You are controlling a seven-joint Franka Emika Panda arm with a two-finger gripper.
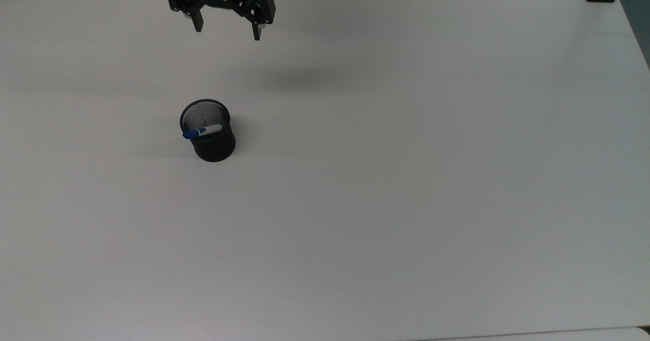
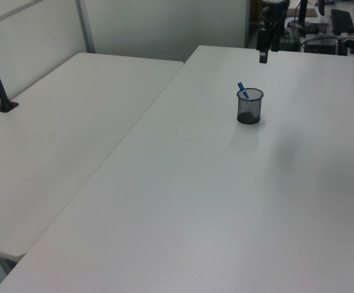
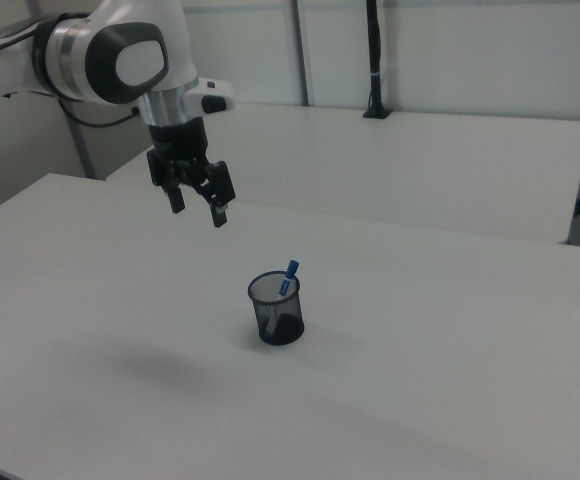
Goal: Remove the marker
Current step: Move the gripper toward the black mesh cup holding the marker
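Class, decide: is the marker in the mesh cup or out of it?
In. The marker leans inside the mesh cup, its blue cap poking above the rim.

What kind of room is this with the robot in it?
Probably a robot lab or workshop. A robot arm hangs over big plain white tables, camera stands are clamped on them, and a mesh pen cup holds one marker.

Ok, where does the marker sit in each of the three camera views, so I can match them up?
Top view: the marker lies left of centre, slanted inside the mesh cup, blue cap toward the top view's left.
Left view: upper right, cap poking above the cup rim.
Right view: centre, cap above the rim's right side.
Shared landmark: the black mesh cup.
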